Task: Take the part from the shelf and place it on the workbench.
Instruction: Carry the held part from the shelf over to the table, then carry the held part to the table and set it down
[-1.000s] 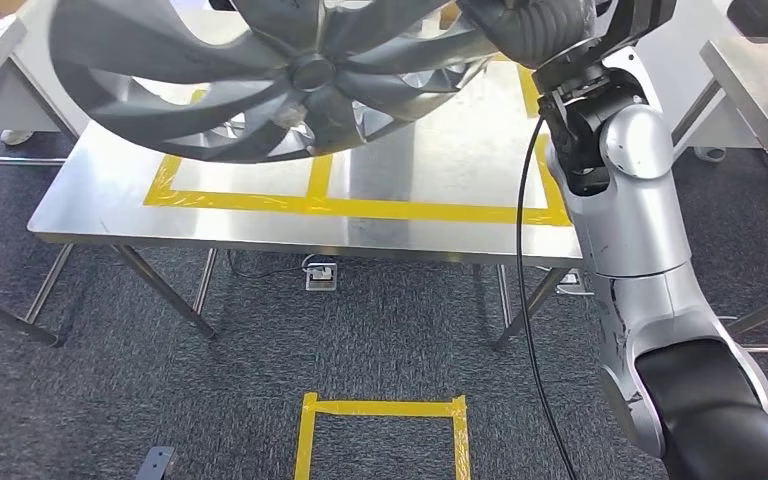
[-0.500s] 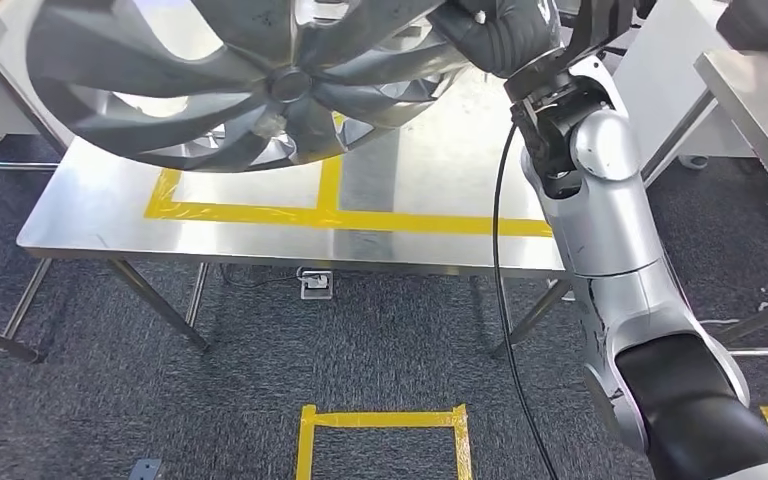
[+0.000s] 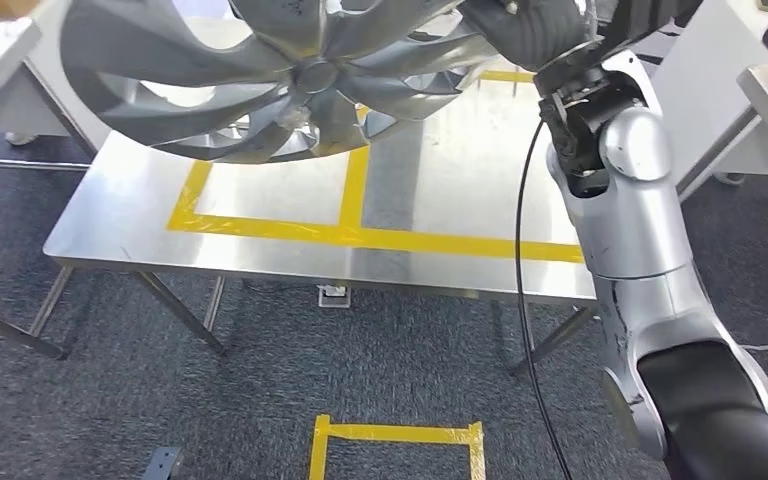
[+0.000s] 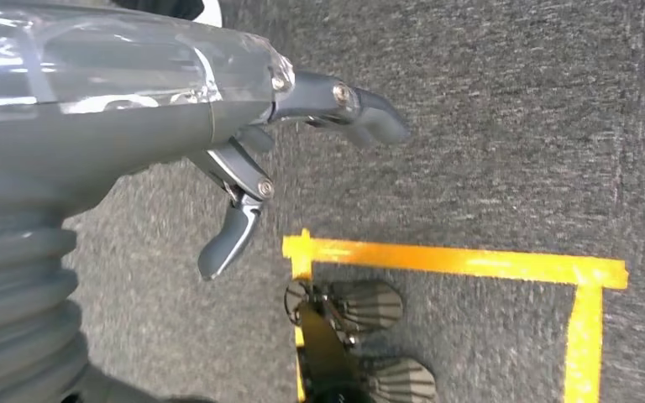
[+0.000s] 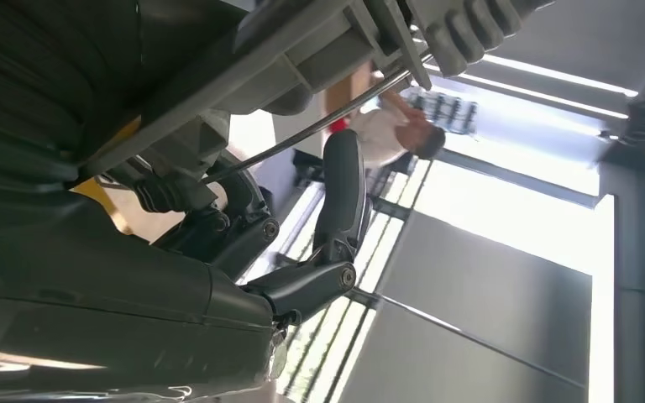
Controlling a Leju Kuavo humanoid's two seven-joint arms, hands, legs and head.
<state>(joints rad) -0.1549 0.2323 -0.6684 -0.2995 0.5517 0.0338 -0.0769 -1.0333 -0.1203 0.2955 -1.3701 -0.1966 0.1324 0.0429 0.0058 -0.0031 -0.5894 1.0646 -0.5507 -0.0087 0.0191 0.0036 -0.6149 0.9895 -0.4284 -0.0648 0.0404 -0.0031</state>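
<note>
- One large grey part [image 3: 300,75], a wheel-shaped piece with curved spokes, hangs in the air over the far half of the steel workbench [image 3: 120,235], carried at its rim by the right hand [image 3: 530,30]; nothing of it touches the top yet.
- Right hand: in the head view it is wrapped around the rim at the part's right side, so I judge it is gripping the part. Its fingers [image 5: 340,193] show in the right wrist view, but the contact itself is hard to make out there.
- Left hand [image 4: 243,193]: hangs over the carpet with fingers spread and nothing in it.
- Risk, as I judge it: the part is held from one side only, so its free left side could sag or swing and strike the workbench's far-left corner on the way down.
- Risk: a grip at the rim could slip under that leverage, dropping the part onto the steel.
- Risk: set down off target, the part could straddle the yellow tape [image 3: 350,235] lines instead of lying inside one marked box.
- Containers: none to be seen; the taped boxes on the workbench hold nothing.
</note>
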